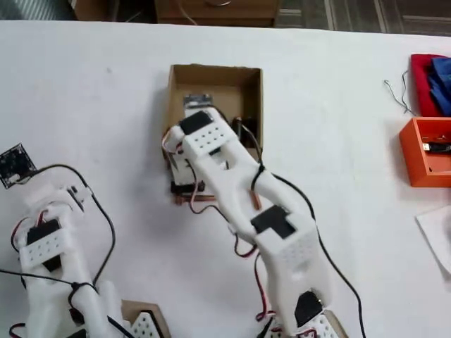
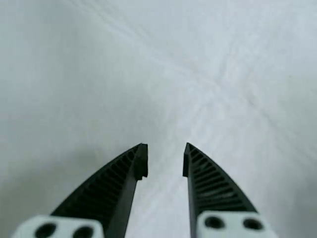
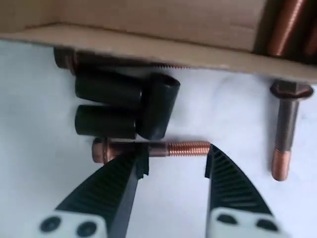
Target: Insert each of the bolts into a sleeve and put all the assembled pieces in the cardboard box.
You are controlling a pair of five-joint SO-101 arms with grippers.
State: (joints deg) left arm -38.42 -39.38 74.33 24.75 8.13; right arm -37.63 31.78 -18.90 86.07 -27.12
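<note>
High view: right arm (image 1: 243,197) leans to the box (image 1: 215,69); left arm (image 1: 49,246) parked apart.
Left wrist: left end effector (image 2: 164,161) spread, bare tabletop (image 2: 148,74) below.
Right wrist: right end effector (image 3: 175,161) spread, straddling a bolt (image 3: 163,148) just beside the sleeves (image 3: 106,106), outside the box wall.
Grip: bolt looks stiff, slick, prone to roll, so pinch mid-shank.

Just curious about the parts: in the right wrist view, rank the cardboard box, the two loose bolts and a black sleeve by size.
1. The cardboard box, though cut off.
2. The nearer bolt and the other bolt, about alike in length.
3. A black sleeve, shorter but thicker.
</note>
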